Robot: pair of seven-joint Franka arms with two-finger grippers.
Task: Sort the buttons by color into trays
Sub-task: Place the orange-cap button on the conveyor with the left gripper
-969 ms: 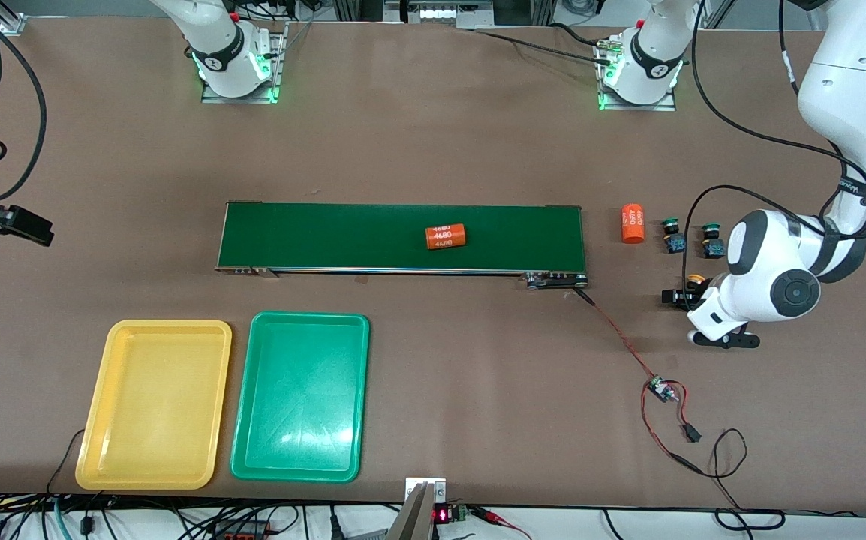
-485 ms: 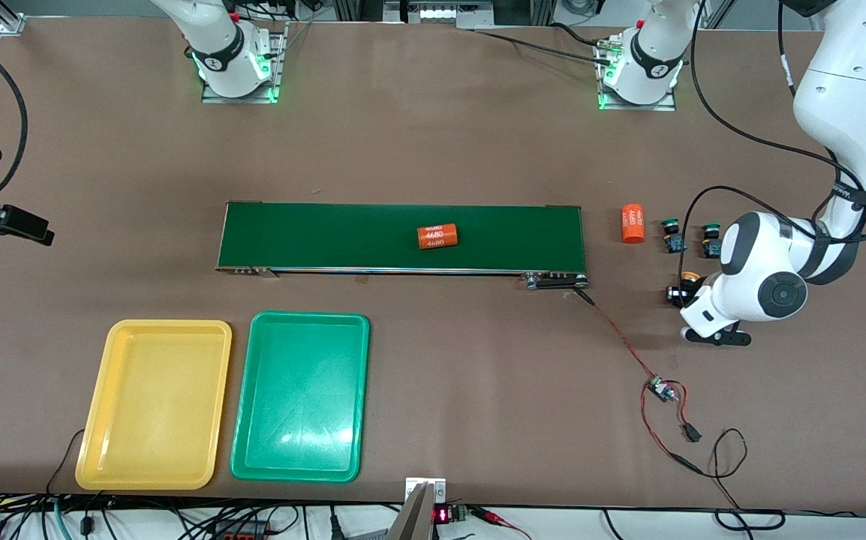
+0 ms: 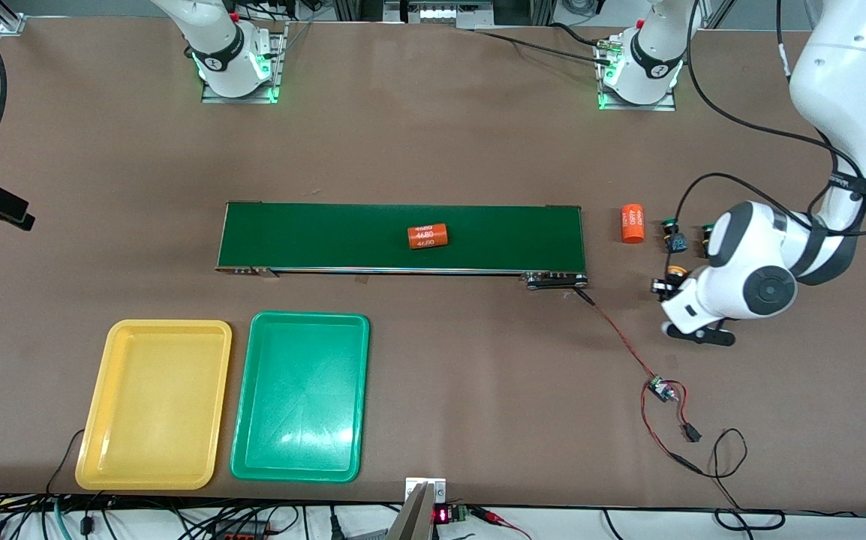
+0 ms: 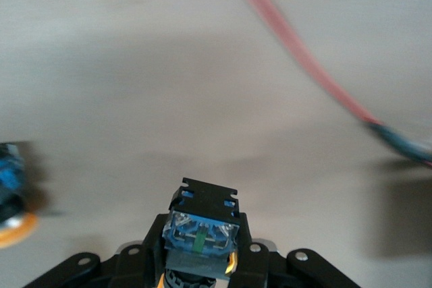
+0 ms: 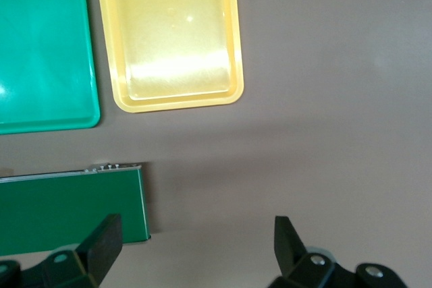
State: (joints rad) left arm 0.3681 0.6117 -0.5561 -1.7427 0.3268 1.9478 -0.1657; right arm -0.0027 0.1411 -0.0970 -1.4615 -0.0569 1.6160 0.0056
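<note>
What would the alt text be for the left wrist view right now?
The left gripper is shut on a button, its blue-and-black body facing the camera, over bare brown table. Another yellow-capped button sits at the frame's edge, and a red wire crosses one corner.

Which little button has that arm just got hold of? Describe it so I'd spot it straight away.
Start at the long green belt and go past its end toward the left arm, where small buttons sit near an orange cylinder. The held button is pinched in the left gripper; the others stand free.
</note>
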